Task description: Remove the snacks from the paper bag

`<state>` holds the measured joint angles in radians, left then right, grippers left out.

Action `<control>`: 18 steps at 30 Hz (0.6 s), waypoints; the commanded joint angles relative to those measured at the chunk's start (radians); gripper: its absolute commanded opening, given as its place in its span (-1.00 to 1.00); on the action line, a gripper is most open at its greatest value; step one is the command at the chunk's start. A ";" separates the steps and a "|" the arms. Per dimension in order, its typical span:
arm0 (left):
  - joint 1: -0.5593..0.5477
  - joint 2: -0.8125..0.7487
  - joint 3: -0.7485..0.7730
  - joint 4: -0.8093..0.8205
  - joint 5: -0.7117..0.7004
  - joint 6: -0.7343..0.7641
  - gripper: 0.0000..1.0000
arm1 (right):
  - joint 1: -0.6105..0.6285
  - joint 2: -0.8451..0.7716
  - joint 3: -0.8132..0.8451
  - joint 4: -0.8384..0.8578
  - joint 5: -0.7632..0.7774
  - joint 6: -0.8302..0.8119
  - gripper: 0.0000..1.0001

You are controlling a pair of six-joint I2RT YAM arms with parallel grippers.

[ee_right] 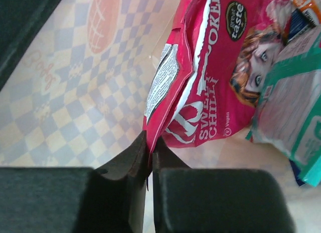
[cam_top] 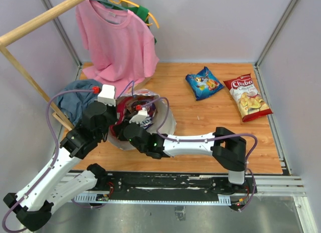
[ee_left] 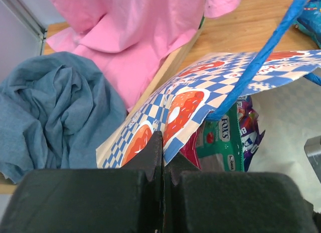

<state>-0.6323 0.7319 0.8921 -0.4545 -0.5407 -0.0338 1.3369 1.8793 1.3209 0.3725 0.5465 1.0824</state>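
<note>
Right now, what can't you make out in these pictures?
Top view: inside of the paper bag, hidden by left arm and right arm.
Left wrist view: whatever lies beside the green packet, under the bag's flap.
Right wrist view: pink packet, top cut off by the edge.

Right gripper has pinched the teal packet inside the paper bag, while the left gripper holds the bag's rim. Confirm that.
Not the teal one. The right wrist view shows the right gripper pinching a corner of the pink-red packet inside the paper bag; the left gripper holds its rim.
</note>
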 commanded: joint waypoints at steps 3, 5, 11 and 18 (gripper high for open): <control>-0.004 -0.014 0.022 0.012 0.009 -0.016 -0.99 | -0.050 -0.029 -0.070 0.019 -0.030 0.002 -0.99; -0.004 -0.012 0.011 0.020 0.004 -0.010 -0.99 | -0.053 -0.056 -0.092 0.060 -0.058 -0.065 -0.99; -0.004 0.020 -0.025 0.035 -0.032 -0.007 -0.99 | -0.036 -0.184 -0.061 0.018 -0.144 -0.276 -0.99; -0.004 0.069 -0.064 0.074 -0.094 -0.023 -0.99 | -0.025 -0.318 -0.019 -0.021 -0.237 -0.433 -0.99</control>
<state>-0.6323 0.7662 0.8486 -0.4244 -0.5858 -0.0345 1.2976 1.6630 1.2369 0.3206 0.3733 0.7887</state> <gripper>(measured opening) 0.011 0.012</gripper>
